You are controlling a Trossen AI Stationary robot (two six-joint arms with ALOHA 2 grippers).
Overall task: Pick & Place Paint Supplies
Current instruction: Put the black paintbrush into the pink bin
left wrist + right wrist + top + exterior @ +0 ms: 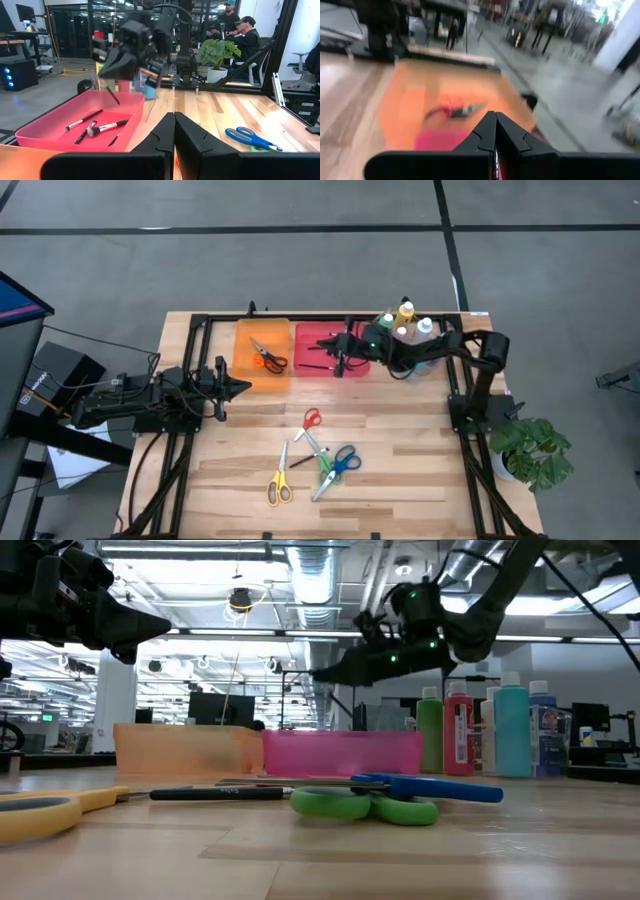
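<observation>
- Yellow-handled scissors lie nearest on the worktop [400, 480], among green, red [311, 419] and blue scissors [343, 461].
- Right pincer [340, 352]: over the pink tray [318, 336], fingers pressed together on a thin brush [113, 93].
- Pink tray: holds further brushes [95, 125].
- Orange tray [245, 365]: holds orange scissors [268, 357].
- Paint bottles [405, 320]: stand beside the pink tray.
- Left pincer [238, 388]: closed, empty, beside the orange tray.

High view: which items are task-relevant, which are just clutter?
Task items:
- paint bottles
- brushes in pink tray
- orange scissors in orange tray
- loose scissors on table
- right gripper holding a brush
- left gripper, idle

Bystanders:
- potted plant
</observation>
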